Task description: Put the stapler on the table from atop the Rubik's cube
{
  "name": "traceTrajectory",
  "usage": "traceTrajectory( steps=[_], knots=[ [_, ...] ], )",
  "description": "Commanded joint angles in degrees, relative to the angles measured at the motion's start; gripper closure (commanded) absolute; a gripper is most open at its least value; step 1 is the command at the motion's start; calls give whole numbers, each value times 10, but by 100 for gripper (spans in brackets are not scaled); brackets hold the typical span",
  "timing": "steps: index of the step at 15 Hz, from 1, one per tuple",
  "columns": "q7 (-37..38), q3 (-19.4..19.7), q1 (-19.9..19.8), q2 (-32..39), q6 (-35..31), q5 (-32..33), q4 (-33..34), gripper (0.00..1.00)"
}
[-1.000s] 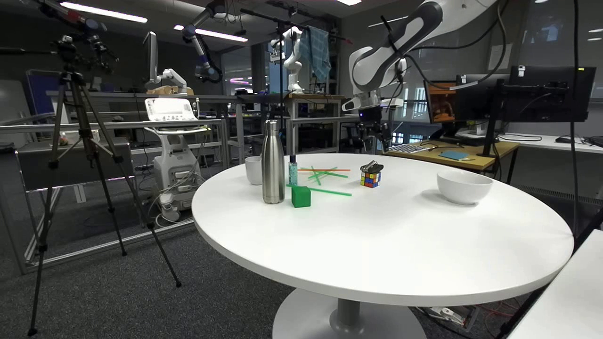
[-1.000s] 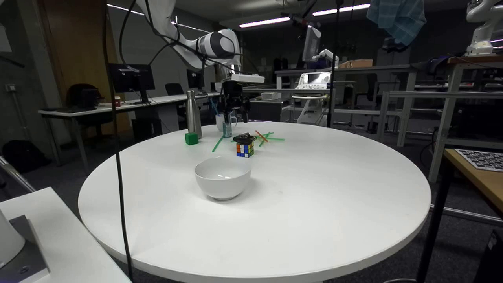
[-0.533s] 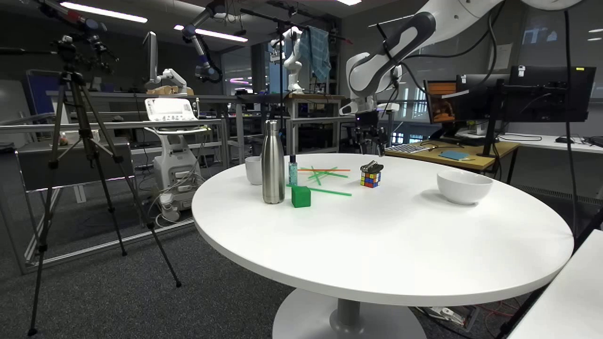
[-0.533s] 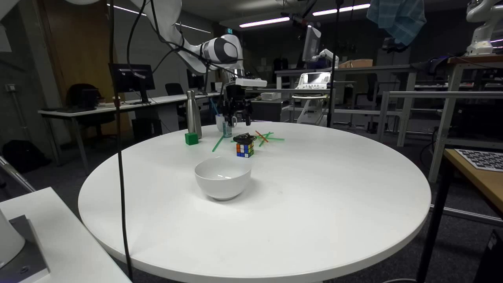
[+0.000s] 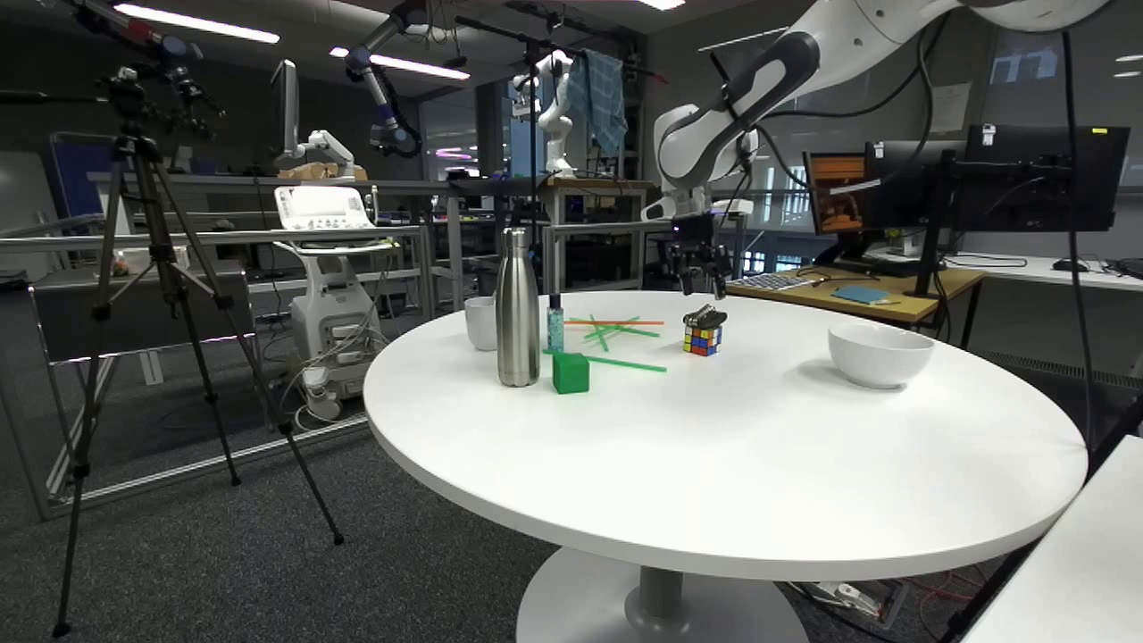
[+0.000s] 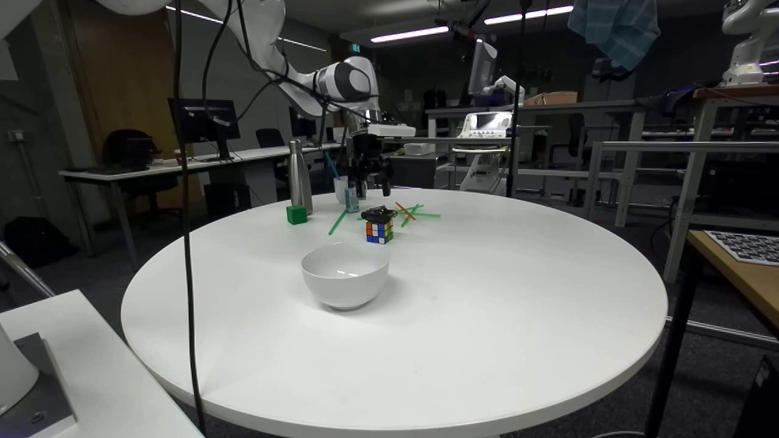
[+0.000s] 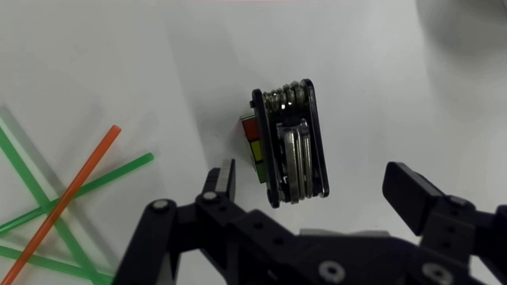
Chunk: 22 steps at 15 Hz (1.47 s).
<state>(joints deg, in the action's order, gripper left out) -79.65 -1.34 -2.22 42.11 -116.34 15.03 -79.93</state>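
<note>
The stapler [image 5: 705, 316], a small black-sided thing with folded metal parts, lies across the top of the Rubik's cube [image 5: 703, 340]. Both also show in an exterior view, the stapler [image 6: 378, 213] above the cube [image 6: 380, 232]. They stand on the round white table [image 5: 714, 473]. In the wrist view the stapler [image 7: 292, 146] covers most of the cube [image 7: 255, 148]; only a coloured strip shows at its left. My gripper [image 5: 704, 284] is open and empty above the stapler, not touching it. In the wrist view the open fingers [image 7: 309, 170] lie either side of its lower end.
A white bowl [image 5: 880, 355] stands on the table near the cube. Green and orange sticks [image 7: 79, 186] lie to its other side. A steel bottle [image 5: 518, 313], green block [image 5: 571, 373], small teal bottle [image 5: 554, 329] and white mug [image 5: 480, 323] stand beyond them.
My gripper has come down a little and shifted toward the stapler, staying open. The stapler and the Rubik's cube have not moved.
</note>
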Motion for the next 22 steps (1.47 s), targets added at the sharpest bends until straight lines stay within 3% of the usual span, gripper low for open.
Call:
traceTrajectory(
  steps=[1, 22],
  knots=[
    [-21, -2, -5, 23, 22, 3, 41, 0],
    [-31, -3, -10, 41, 21, -2, 49, 0]
  ],
)
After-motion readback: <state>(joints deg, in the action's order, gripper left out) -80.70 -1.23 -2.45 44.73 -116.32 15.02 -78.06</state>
